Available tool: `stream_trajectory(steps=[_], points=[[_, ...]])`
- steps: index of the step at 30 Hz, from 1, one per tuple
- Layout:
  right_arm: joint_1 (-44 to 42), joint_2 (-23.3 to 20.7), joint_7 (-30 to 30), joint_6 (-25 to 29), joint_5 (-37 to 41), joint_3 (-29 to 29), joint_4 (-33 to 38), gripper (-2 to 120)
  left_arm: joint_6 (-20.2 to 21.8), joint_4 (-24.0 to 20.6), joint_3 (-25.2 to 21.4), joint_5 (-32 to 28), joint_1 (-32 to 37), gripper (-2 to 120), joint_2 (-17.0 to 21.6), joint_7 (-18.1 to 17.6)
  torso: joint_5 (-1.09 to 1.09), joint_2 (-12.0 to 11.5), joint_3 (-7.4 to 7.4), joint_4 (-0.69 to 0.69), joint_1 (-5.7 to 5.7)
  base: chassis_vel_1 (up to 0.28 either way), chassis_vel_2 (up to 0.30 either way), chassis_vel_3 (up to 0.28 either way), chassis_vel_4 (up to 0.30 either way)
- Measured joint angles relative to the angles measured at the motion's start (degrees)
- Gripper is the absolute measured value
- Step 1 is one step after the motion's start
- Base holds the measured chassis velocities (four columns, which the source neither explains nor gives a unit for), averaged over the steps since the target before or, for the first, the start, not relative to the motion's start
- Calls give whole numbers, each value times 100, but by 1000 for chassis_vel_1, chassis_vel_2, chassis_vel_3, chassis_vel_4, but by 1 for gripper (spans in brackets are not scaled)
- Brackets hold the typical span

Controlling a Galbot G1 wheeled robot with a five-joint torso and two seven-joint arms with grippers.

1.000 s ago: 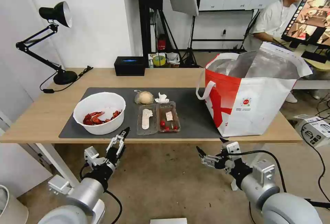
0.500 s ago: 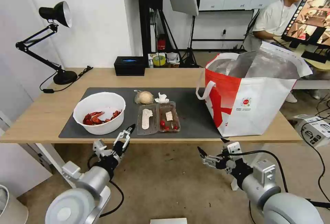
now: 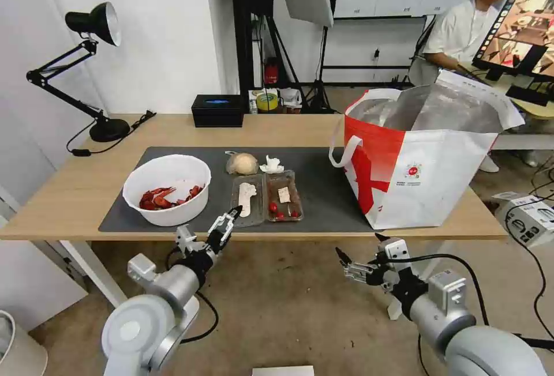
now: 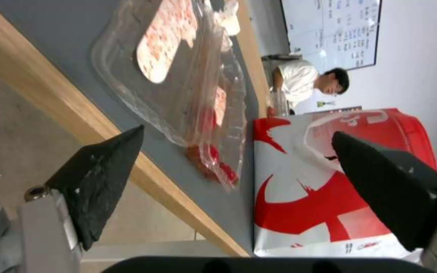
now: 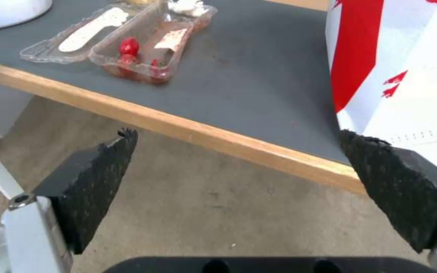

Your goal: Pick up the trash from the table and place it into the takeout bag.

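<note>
Both arms are silver-grey with rounded joints and looping black cables; the left claw [image 3: 226, 221] and right claw [image 3: 345, 264] carry black, pointed, textured fingers.

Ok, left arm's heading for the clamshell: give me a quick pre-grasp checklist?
1. Left gripper open: ok, jaws spread wide.
2. Aimed at clamshell: ok, tips at the table's near edge, just short of the tray.
3. Nothing between tips and tray: ok.
4. Tray closed for lifting: not ok, lid lies flat open; red fruits could spill.
5. Bag mouth open: ok, foil lining visible.
6. Right gripper out of the way: ok, open, below the table edge near the bag.
</note>
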Motion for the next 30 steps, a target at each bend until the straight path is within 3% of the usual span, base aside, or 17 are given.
stream_trajectory(steps=[9, 30], points=[[-2, 45, 5, -4, -24, 21, -52, 100, 147, 190, 251, -6, -143, 100, -105, -134, 0, 0, 0, 0, 0, 0, 0, 0, 0], [-118, 157, 7, -4, -93, 130, -7, 100, 49, 481, 496, 4, -466, 100, -118, -138, 0, 0, 0, 0, 0, 0, 0, 0, 0]])
